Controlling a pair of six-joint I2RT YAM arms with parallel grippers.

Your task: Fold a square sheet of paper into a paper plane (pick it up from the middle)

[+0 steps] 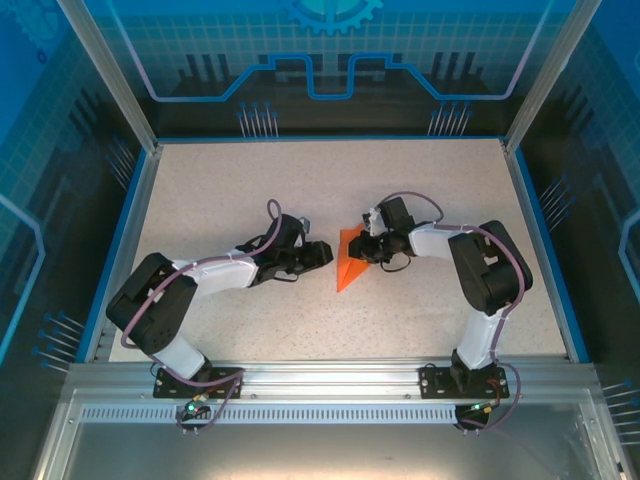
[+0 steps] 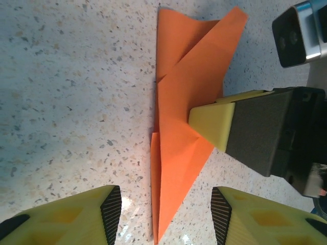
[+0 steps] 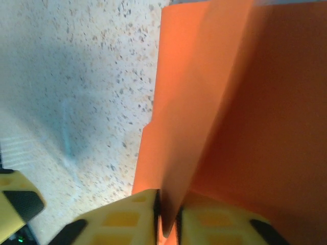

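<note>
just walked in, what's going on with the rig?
Two arms are partway through folding a thin bright orange sheet of paper, already creased into a pointed kite shape on the speckled white table. The right gripper is pinched shut on a fold at one edge. The left gripper is open near the pointed end, holding nothing.

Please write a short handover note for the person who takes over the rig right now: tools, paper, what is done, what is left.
Left tool: open, fingers on either side of the pointed end of the orange paper, not gripping.
Right tool: shut on a raised flap of that paper.
Paper: on the table, between the two arms.
Done: several folds; the shape is narrow and pointed.
Left: probably lay down the held flap, press the creases, finish the plane.
</note>
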